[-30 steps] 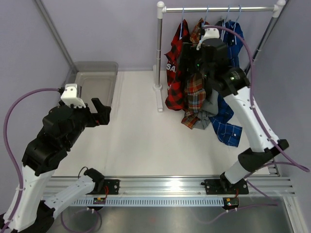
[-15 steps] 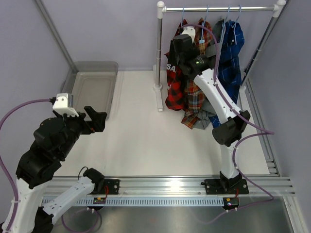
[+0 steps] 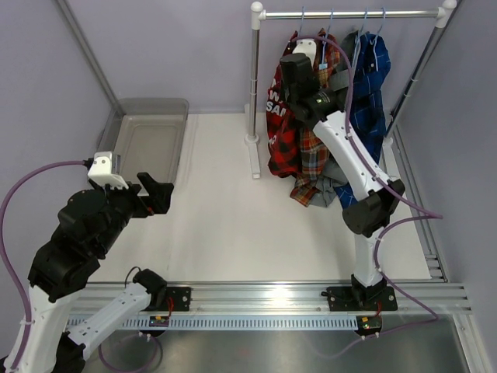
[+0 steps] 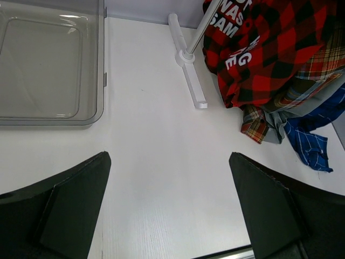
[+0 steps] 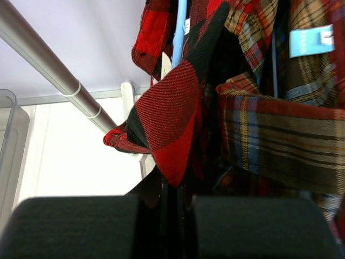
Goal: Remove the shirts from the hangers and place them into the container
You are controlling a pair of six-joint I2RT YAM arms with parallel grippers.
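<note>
Hanging long-axis vertical, hem down: red-black plaid shirt (image 3: 281,140); right hand (image 5: 167,197) pinching fabric.

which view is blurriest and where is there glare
right wrist: the right hand is a dark, soft-edged mass at the bottom, while the red-black plaid shirt is sharp; left wrist: pale glare streaks on the container; top external: even light, crisp throughout.
</note>
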